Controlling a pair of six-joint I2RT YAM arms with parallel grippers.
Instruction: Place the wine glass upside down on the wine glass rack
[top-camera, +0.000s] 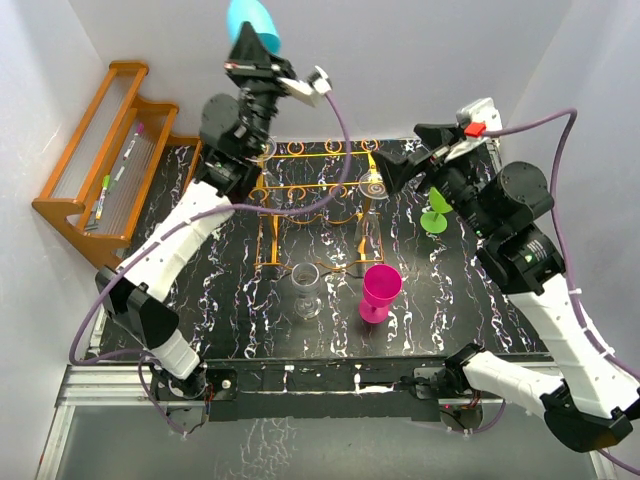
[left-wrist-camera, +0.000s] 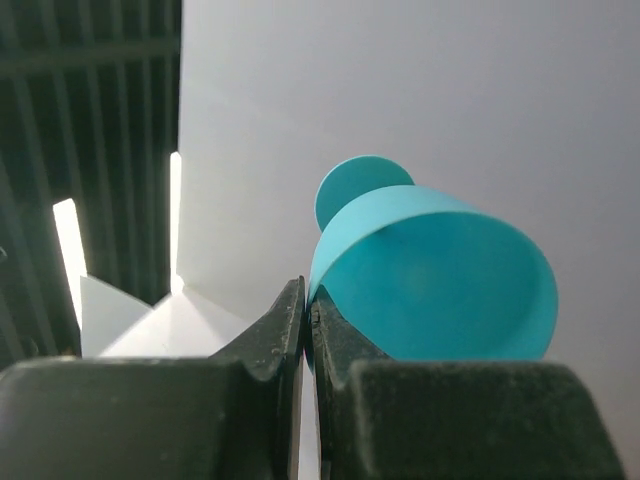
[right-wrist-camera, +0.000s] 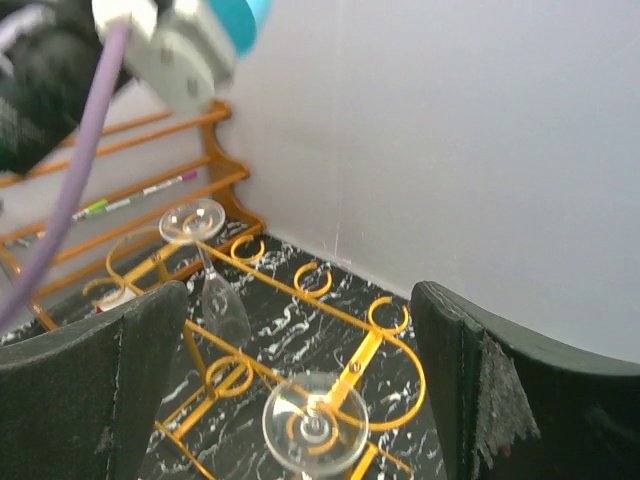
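The left gripper (left-wrist-camera: 307, 300) is pinching the blue wine glass (left-wrist-camera: 440, 290), seemingly by its rim, high over the rack (right-wrist-camera: 365, 352) (two clear glasses (right-wrist-camera: 315, 425) hanging there); the right gripper (right-wrist-camera: 300, 290) is gaping wide.

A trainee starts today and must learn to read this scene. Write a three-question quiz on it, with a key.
1. True or false: the left pincer is shut on the rim of the turquoise wine glass.
2. In the right wrist view, how many clear glasses hang upside down in the wire rack? A one, B two, C four.
3. Fill the gap: the ___ pincer stands open near the wire rack.

Key: 1 true; 2 B; 3 right.
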